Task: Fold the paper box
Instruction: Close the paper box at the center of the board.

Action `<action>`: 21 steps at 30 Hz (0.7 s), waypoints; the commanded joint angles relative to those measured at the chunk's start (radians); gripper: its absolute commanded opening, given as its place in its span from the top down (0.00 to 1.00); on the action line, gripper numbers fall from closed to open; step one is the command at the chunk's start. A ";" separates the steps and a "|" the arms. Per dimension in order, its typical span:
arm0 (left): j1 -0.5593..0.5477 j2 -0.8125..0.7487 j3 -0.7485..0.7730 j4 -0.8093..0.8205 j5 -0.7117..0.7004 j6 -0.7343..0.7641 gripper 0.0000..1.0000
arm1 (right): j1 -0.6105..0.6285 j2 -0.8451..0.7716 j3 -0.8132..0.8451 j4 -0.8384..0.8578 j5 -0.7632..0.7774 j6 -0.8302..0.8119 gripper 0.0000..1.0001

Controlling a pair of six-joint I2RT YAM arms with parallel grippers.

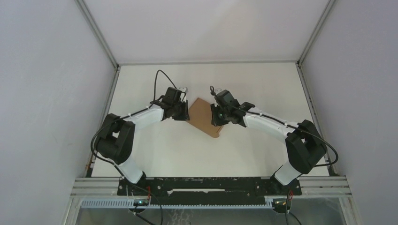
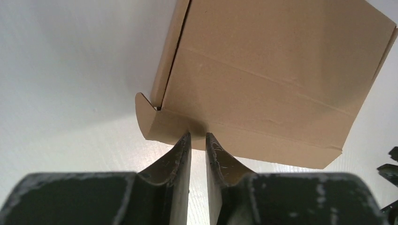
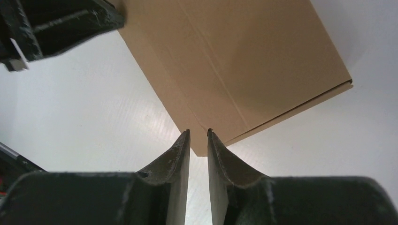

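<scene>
The paper box [image 1: 204, 117] is a flat brown cardboard mailer lying closed and skewed on the white table between my two arms. My left gripper [image 1: 183, 111] is at its left edge. In the left wrist view its tips [image 2: 198, 135] meet the box's [image 2: 263, 79] near side wall beside a rounded flap ear [image 2: 143, 117]. Its jaws stand a narrow slit apart, with the box's cardboard edge showing in the gap. My right gripper [image 1: 216, 117] is at the box's right corner. Its tips [image 3: 198, 131] frame a corner of the box [image 3: 244, 61], again a slit apart; I cannot tell whether they touch it.
White walls and metal corner posts [image 1: 101, 37] enclose the table on three sides. The aluminium rail [image 1: 211, 185] with both arm bases runs along the near edge. The left gripper's body [image 3: 51, 23] shows at the top left of the right wrist view.
</scene>
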 commanded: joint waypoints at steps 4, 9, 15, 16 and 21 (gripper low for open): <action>0.017 -0.029 0.085 0.043 0.024 0.029 0.78 | 0.034 0.040 0.033 -0.042 0.036 -0.038 0.73; 0.018 -0.082 0.101 0.019 0.043 0.032 0.77 | 0.036 0.056 0.033 -0.034 0.041 -0.033 0.73; 0.040 -0.036 0.159 -0.003 0.043 0.045 0.75 | 0.015 0.079 0.034 -0.018 0.024 -0.032 0.72; 0.043 -0.024 0.167 -0.005 0.040 0.046 0.75 | 0.013 0.082 0.034 -0.015 0.022 -0.032 0.73; 0.050 0.031 0.196 0.009 0.043 0.051 0.75 | 0.006 0.097 0.034 -0.006 0.009 -0.032 0.73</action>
